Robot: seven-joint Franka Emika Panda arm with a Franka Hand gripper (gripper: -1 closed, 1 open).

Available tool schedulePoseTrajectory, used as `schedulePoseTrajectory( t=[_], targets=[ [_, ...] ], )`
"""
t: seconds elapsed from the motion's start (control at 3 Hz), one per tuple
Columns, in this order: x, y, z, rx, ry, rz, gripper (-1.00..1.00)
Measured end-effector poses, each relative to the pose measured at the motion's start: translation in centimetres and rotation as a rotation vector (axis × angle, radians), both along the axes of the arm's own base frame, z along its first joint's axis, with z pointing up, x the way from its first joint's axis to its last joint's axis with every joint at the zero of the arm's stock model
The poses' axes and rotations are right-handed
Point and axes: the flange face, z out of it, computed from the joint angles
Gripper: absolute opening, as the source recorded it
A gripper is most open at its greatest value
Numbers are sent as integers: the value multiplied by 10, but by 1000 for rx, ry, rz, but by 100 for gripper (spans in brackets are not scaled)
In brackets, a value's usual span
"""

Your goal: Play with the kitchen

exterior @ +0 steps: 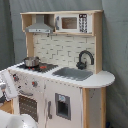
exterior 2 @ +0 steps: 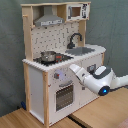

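Centrally in the first exterior view stands the tall toy play kitchen of pale wood and white panels point(exterior: 60, 75), filling most of the picture. Its grey range hood point(exterior: 40, 26) sits at about ten o'clock from the middle, with a small white microwave with a dark window point(exterior: 71, 23) at twelve o'clock beside it. A round metal pot point(exterior: 31, 61) rests on the black stovetop point(exterior: 37, 66) at nine o'clock; the grey sink basin point(exterior: 74, 73) lies at three o'clock from the stovetop, and the curved black faucet point(exterior: 85, 58) rises behind the basin. The windowed oven door point(exterior: 27, 106) is at seven o'clock. At the picture's nine o'clock edge a white part of the robot arm point(exterior: 7, 85) shows just beside the kitchen's front; its end effector cannot be told from here.

Next, in the second exterior view the kitchen point(exterior 2: 47, 75) stands on a light wooden floor point(exterior 2: 97, 112). The white Franka arm with a blue-lit joint point(exterior 2: 102, 81) enters from three o'clock, and its gripper point(exterior 2: 71, 66) reaches the front panel just above the oven door point(exterior 2: 63, 95), near the knobs. Whether the fingers are spread or closed cannot be told. The pot point(exterior 2: 48, 56) sits at eleven o'clock from the gripper.
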Motion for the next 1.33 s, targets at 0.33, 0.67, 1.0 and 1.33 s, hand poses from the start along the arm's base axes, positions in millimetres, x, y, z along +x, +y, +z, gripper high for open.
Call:
schedulePoseTrajectory(
  t=[0.33, 0.67, 1.0, 1.33],
  targets=[
    [-1, 2, 1, -130, 10, 8, 100],
    [0, 2, 1, -269, 25, 14, 100],
    [0, 2, 1, -408, 39, 20, 100],
    [1, 3, 0, -543, 51, 30, 100]
  ],
)
